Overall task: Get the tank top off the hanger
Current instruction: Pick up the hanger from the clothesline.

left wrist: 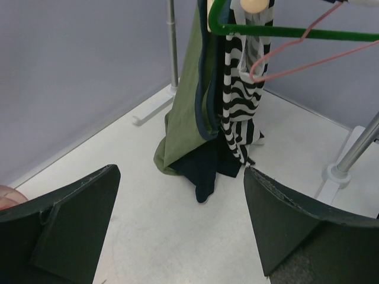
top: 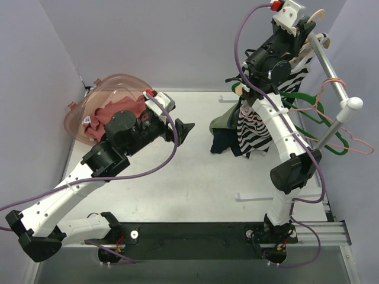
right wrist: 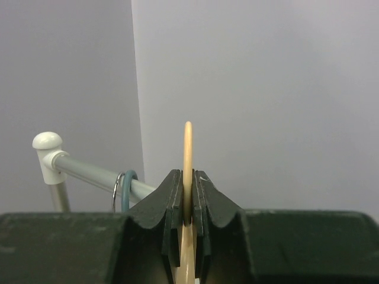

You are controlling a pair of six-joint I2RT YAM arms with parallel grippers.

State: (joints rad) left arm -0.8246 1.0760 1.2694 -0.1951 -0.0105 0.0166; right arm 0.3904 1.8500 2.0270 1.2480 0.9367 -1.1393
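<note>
A black-and-white striped tank top (top: 256, 127) hangs on a beige hanger (top: 318, 14) over the table's right side, beside an olive garment (top: 222, 122) and a dark navy one (top: 225, 144). My right gripper (top: 303, 28) is raised high and shut on the beige hanger's hook (right wrist: 188, 148), close to the rail (right wrist: 89, 176). My left gripper (top: 185, 131) is open and empty, well above the table, left of the clothes and apart from them. The left wrist view shows the striped top (left wrist: 240, 100), the olive garment (left wrist: 183, 124) and the navy one (left wrist: 204, 171) ahead between the fingers (left wrist: 71, 219).
A pink basket (top: 89, 106) holding red clothes stands at the back left. A metal rail (top: 331, 77) at the right carries an empty green hanger (top: 308, 115) and a pink wire hanger (top: 349, 139). White rack feet (top: 254, 197) lie on the table.
</note>
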